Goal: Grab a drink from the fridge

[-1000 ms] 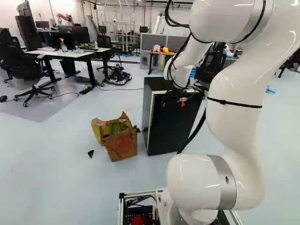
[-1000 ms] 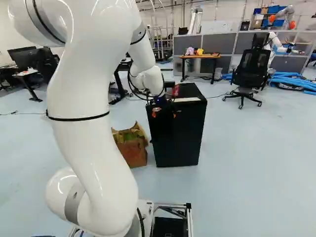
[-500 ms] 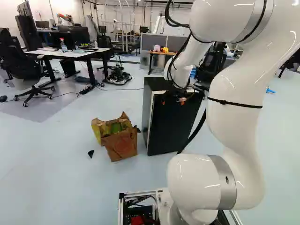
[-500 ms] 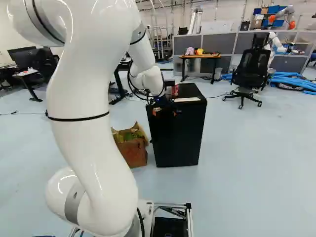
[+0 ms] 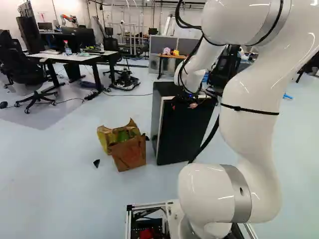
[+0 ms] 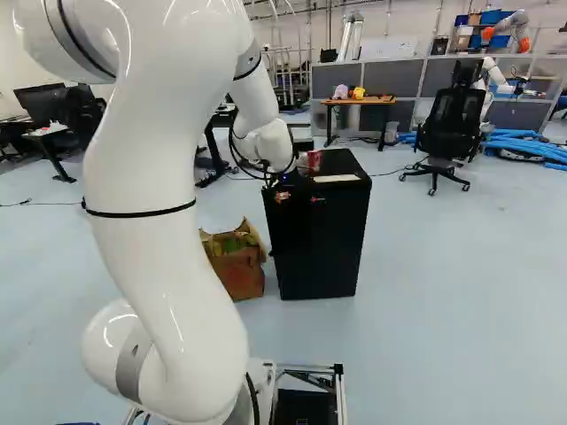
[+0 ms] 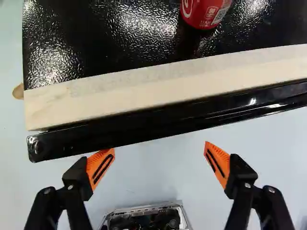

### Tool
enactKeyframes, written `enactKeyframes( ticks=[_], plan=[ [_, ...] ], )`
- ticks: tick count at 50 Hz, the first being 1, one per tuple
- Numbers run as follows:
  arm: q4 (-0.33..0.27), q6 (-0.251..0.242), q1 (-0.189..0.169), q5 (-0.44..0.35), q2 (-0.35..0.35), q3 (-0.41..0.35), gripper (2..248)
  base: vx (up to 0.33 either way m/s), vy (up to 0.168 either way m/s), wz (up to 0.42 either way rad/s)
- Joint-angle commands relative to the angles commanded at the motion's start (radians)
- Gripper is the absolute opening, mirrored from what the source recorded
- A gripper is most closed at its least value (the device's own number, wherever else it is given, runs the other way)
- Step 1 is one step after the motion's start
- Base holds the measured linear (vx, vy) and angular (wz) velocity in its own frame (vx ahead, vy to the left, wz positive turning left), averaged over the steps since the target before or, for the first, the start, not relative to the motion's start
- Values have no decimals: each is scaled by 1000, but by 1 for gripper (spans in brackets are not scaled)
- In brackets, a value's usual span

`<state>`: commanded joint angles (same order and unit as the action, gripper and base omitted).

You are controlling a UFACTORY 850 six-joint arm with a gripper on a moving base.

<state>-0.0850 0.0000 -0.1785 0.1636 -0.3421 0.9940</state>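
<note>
The fingers [image 6: 282, 197] are held wide apart, with nothing gripped between them. At the upper middle of the right base view they are seen in front of the upper part of the black fridge [image 6: 319, 248], reached by the white arm [image 6: 168, 221]. In the wrist view, the orange pads [image 7: 219, 163] are angled towards each other, and a long black edge [image 7: 144, 125] is shown just ahead of them; whether it is touched by one fingertip cannot be told. Beyond that edge a pale strip [image 7: 158, 87] is laid along the fridge's top, and past the strip a red can [image 7: 204, 14] is stood, partly cut off from sight. In the left base view, an open brown paper bag [image 5: 129, 152] is placed on the floor left of the fridge, with a small dark scrap [image 5: 96, 163] farther left. An office chair [image 6: 450, 133] is shown at the upper right of the right base view.
</note>
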Motion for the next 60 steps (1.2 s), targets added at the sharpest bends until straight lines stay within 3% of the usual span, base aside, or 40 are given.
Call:
enactKeyframes(
  ticks=[11,34,60],
  plan=[
    [0,0,-2,0,15,-19,247,0,0,0],
    [0,0,-16,-14,105,-130,247,0,0,0],
    [0,0,-22,-248,144,-176,247,0,0,0]
  ],
)
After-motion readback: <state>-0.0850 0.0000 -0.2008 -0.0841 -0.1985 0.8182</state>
